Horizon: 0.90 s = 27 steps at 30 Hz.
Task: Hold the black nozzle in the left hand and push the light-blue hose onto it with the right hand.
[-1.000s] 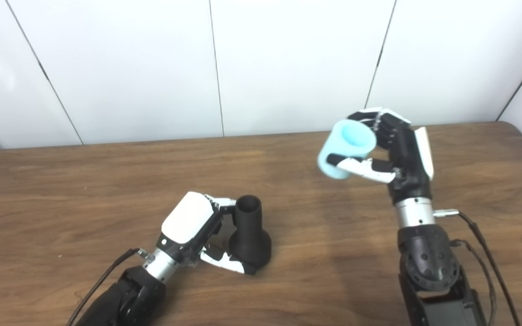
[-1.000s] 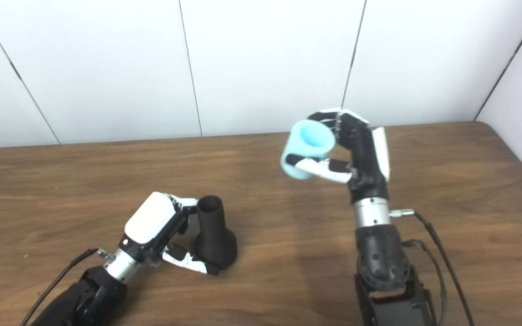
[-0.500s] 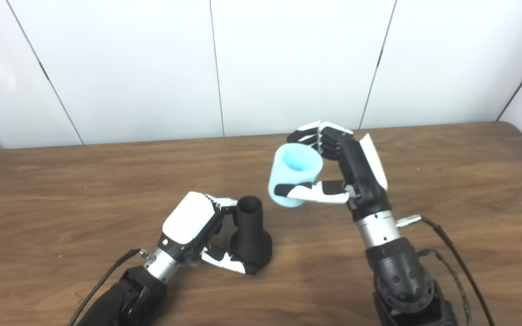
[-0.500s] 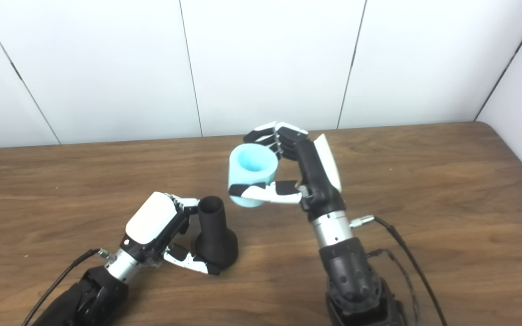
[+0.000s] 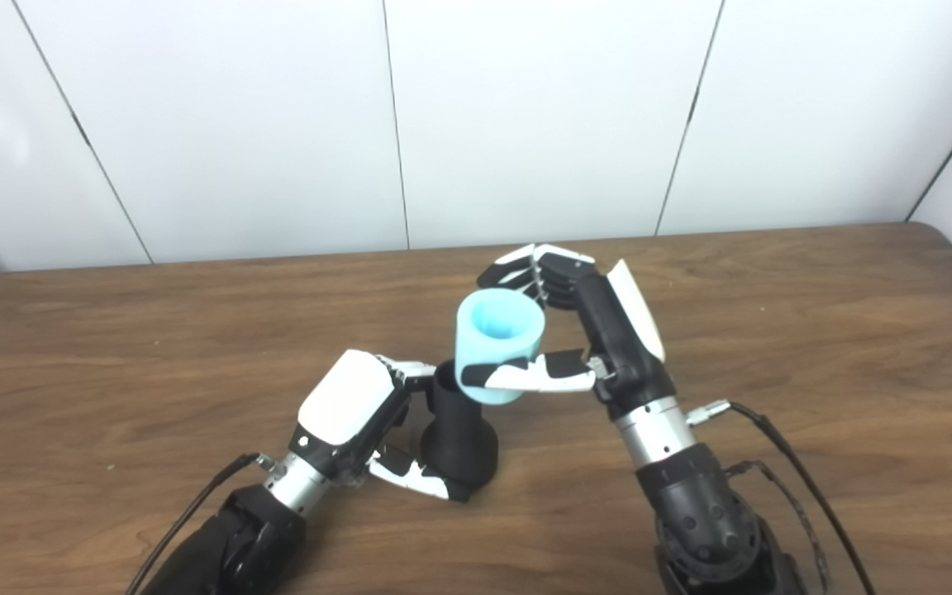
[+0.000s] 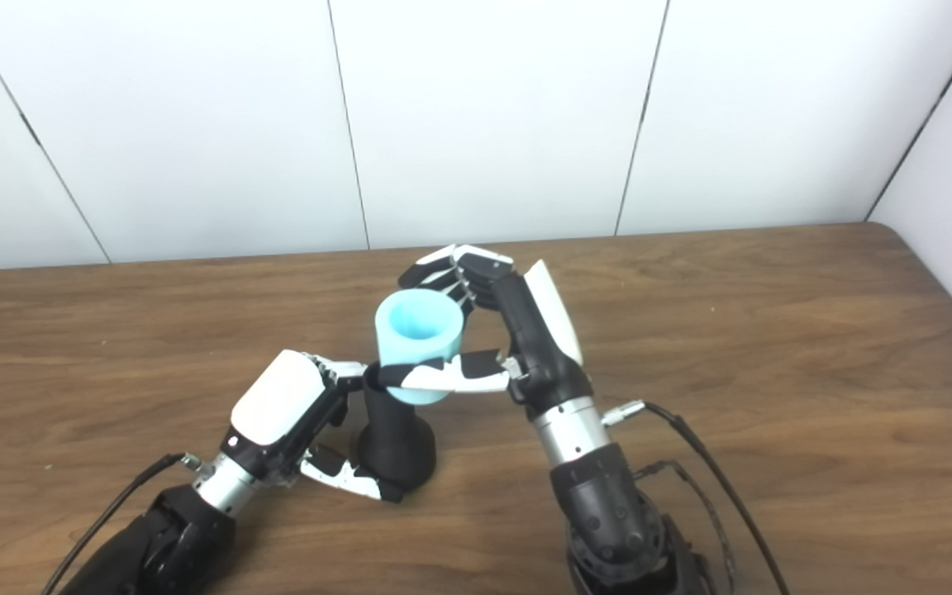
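Observation:
The black nozzle (image 5: 455, 434) stands upright on the wooden table (image 5: 815, 314), wide base down, neck up. My left hand (image 5: 352, 421) is shut on it, fingers around the neck and thumb at the base. My right hand (image 5: 587, 330) is shut on the light-blue hose (image 5: 497, 347), a short open tube held upright. The hose sits just above and slightly right of the nozzle's neck and hides the neck's top. I cannot tell whether they touch. Both also show in the right eye view: nozzle (image 6: 393, 442), hose (image 6: 418, 343).
White wall panels (image 5: 525, 116) rise behind the table's far edge. A cable (image 5: 782, 438) runs from my right wrist, another from my left wrist (image 5: 195, 504). Nothing else lies on the table.
My right hand has carried the hose left and down, from high at the right to just over the nozzle's neck. The left hand and nozzle have not moved.

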Available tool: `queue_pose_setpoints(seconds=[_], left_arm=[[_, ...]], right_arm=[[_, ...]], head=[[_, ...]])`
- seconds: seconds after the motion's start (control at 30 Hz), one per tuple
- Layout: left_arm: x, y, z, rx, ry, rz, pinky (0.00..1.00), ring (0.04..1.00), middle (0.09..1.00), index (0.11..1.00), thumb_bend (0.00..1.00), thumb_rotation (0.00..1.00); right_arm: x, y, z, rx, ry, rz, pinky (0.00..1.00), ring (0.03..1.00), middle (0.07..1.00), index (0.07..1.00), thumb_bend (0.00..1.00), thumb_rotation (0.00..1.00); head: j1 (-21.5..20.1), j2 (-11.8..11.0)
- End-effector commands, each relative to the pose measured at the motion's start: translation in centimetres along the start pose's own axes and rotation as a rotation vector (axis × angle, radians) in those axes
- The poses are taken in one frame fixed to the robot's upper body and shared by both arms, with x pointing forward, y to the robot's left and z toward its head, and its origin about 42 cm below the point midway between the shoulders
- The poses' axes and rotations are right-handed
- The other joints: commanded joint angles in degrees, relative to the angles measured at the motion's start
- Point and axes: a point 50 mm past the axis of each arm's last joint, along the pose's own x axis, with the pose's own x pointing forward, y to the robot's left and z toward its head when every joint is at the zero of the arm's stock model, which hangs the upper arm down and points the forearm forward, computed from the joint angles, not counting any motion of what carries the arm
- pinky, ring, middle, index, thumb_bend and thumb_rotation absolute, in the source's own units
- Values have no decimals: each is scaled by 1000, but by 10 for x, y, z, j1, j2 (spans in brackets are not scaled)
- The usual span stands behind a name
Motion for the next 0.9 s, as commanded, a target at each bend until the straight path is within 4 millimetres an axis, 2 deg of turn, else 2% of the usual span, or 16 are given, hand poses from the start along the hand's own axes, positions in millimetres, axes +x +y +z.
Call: queue_pose_setpoints(seconds=[0.0, 0.1, 0.2, 0.43, 0.6, 0.87], left_arm=[[-57, -81, 24, -133, 125, -195, 129, 176, 471, 481, 525, 0], [-57, -82, 25, -129, 124, -194, 129, 174, 471, 481, 525, 0], [-58, -82, 25, -130, 122, -192, 125, 168, 471, 481, 525, 0], [-60, -81, 24, -133, 121, -192, 142, 191, 472, 481, 524, 0], [-60, -82, 23, -135, 127, -200, 131, 173, 471, 481, 525, 0], [-61, -82, 25, -120, 115, -201, 140, 189, 472, 481, 524, 0]], right_arm=[[10, 2, 14, -1, -105, -20, 225, 359, 467, 548, 509, 0], [12, 6, 9, 2, -113, -20, 180, 340, 458, 549, 506, 0], [14, 10, 6, 20, -131, -21, 213, 355, 462, 550, 508, 0], [18, 14, 7, 42, -152, -24, 217, 354, 465, 552, 507, 0], [20, 15, 8, 46, -160, -27, 229, 360, 468, 551, 508, 0], [26, 21, 2, 56, -184, -30, 203, 350, 471, 545, 509, 0]], head=[[1, 1], [3, 1], [3, 2], [1, 1], [2, 0], [2, 4]])
